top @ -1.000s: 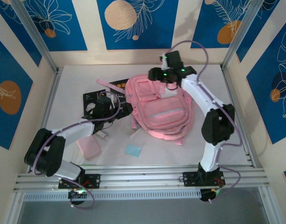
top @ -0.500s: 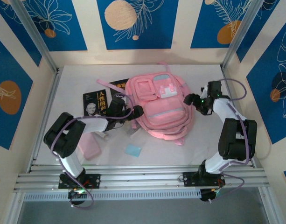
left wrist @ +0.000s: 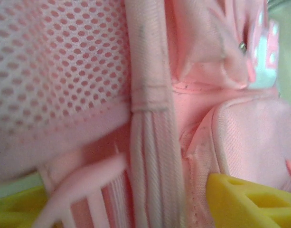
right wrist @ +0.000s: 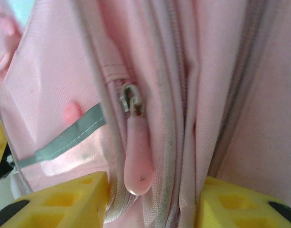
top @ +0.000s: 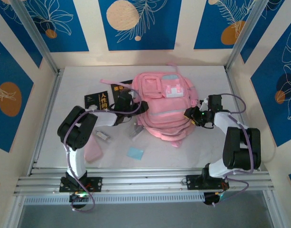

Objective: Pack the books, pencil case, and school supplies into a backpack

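The pink backpack (top: 165,102) lies face up mid-table. My left gripper (top: 138,108) is at its left side. In the left wrist view the left gripper (left wrist: 126,202) is open, its yellow fingers (left wrist: 249,199) wide apart around a ribbed strap (left wrist: 152,142) and side fabric. My right gripper (top: 189,115) is at the backpack's right edge. In the right wrist view the right gripper (right wrist: 152,192) is closing on bunched backpack fabric beside a pink zipper pull (right wrist: 138,156). Two black books (top: 98,100) (top: 120,89) lie left of the backpack. The pencil case (top: 93,149) is near the left arm. The blue pad (top: 135,152) lies in front.
A clear bag (top: 136,131) and a small whitish clip (top: 102,135) lie between the books and the pad. Metal frame posts and patterned walls close in the table (top: 221,147) on three sides. A rail runs along the near edge.
The backpack has shifted toward the back and turned a little. The left gripper moved down against its left side, the right gripper came down to its right edge, and both jaws narrowed.
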`<move>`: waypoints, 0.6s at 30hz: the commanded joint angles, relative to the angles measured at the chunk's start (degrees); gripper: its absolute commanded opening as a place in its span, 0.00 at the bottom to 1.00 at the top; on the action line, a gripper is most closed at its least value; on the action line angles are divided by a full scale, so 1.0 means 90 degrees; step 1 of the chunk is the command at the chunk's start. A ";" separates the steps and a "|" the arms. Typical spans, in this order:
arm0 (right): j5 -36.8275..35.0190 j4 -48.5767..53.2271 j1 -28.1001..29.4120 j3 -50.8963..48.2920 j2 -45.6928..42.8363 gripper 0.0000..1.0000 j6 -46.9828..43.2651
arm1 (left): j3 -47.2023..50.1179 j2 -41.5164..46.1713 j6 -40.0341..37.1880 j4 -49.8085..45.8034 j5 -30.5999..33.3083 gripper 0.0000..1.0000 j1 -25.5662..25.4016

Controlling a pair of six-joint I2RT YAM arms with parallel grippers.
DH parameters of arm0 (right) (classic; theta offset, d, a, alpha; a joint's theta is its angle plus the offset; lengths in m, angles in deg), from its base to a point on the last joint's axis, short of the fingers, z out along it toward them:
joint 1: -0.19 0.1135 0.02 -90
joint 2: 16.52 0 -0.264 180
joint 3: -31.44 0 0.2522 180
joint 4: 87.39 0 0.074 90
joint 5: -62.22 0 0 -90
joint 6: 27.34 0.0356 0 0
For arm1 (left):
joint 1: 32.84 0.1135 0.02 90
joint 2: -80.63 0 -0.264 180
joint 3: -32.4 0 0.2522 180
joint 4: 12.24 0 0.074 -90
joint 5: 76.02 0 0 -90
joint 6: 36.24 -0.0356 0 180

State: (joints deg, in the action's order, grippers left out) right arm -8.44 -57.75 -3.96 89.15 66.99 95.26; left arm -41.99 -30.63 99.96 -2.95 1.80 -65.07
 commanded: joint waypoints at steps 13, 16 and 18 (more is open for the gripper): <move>0.1023 -0.0957 0.2447 0.0681 0.0028 0.66 0.1594 | -0.4277 -0.1508 -0.1589 -0.2374 -0.0600 0.82 0.1059; 0.0830 -0.0480 0.2290 0.0743 -0.0086 0.72 0.1242 | -0.4699 -0.1582 -0.1873 -0.3211 -0.0461 0.84 0.1321; 0.0707 -0.0139 0.2028 0.0781 -0.0222 0.74 0.0942 | -0.4633 -0.1358 -0.2109 -0.3635 -0.0188 0.86 0.1399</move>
State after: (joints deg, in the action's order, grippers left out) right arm -1.99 -63.21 16.87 94.33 67.01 107.67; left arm -81.39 -44.82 85.75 -26.38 -0.87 -53.55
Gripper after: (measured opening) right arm 0.732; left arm 0.860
